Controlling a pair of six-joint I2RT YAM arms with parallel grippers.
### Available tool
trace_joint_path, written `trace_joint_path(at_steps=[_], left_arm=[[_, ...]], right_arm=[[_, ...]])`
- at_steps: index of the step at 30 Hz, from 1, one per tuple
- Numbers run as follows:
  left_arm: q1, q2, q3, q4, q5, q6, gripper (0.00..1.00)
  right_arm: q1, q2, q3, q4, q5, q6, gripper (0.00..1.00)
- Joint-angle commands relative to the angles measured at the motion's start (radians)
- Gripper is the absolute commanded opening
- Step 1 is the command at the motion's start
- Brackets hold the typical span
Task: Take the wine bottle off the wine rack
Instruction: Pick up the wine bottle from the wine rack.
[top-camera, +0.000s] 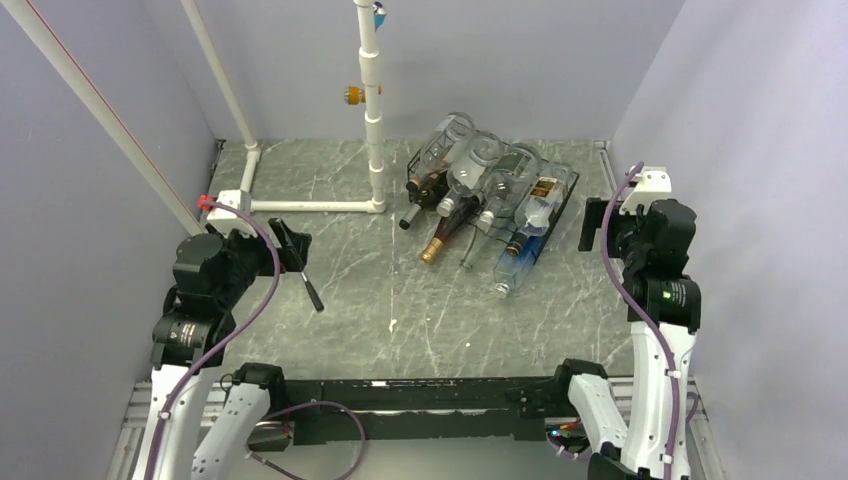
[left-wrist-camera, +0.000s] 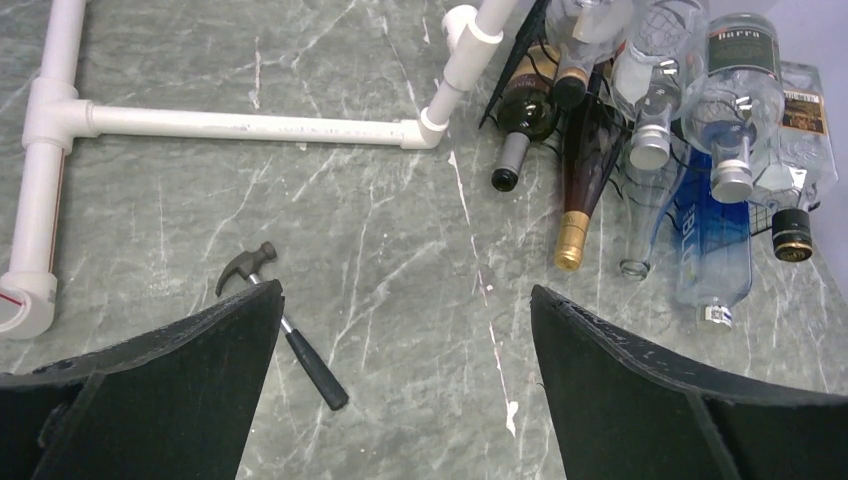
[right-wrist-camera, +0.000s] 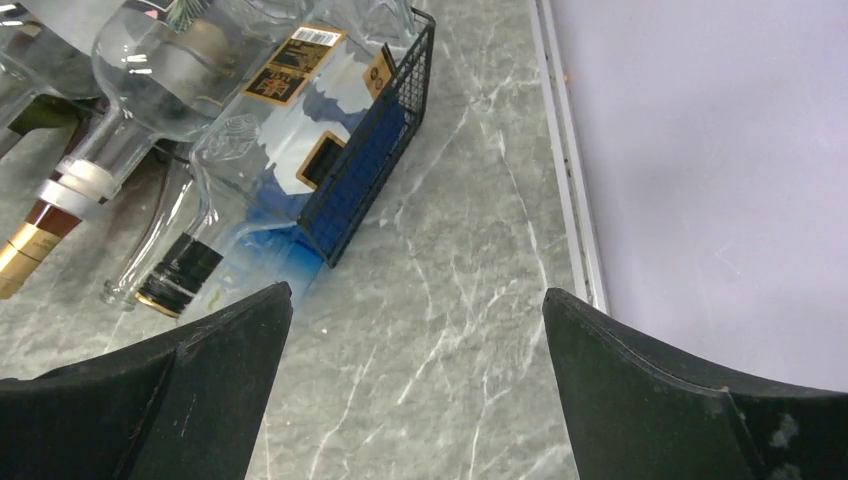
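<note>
The black wire wine rack (top-camera: 563, 199) sits at the back right of the table, and its grid side (right-wrist-camera: 366, 178) shows in the right wrist view. Several bottles lie in it with necks pointing toward me. A dark wine bottle with a gold foil neck (top-camera: 447, 228) (left-wrist-camera: 578, 185) lies near the rack's left, beside another dark bottle (top-camera: 424, 192) (left-wrist-camera: 523, 112). Clear bottles and a blue one (top-camera: 523, 250) (left-wrist-camera: 712, 245) fill the rest. My left gripper (left-wrist-camera: 405, 295) is open over bare table, well short of the rack. My right gripper (right-wrist-camera: 415, 292) is open to the right of the rack, holding nothing.
A white pipe frame (top-camera: 372, 120) (left-wrist-camera: 240, 125) stands left of the rack. A small black hammer (top-camera: 306, 277) (left-wrist-camera: 300, 350) lies on the table by my left gripper. Walls close in on both sides, with a metal rail (right-wrist-camera: 570, 150) along the right edge.
</note>
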Motion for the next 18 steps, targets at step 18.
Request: trace_joint_path(at_steps=[18], left_arm=[[-0.103, -0.043, -0.008, -0.067, 0.070, -0.016, 0.99]], right_arm=[[-0.006, -0.087, 0.015, -0.073, -0.116, -0.320, 1.00]])
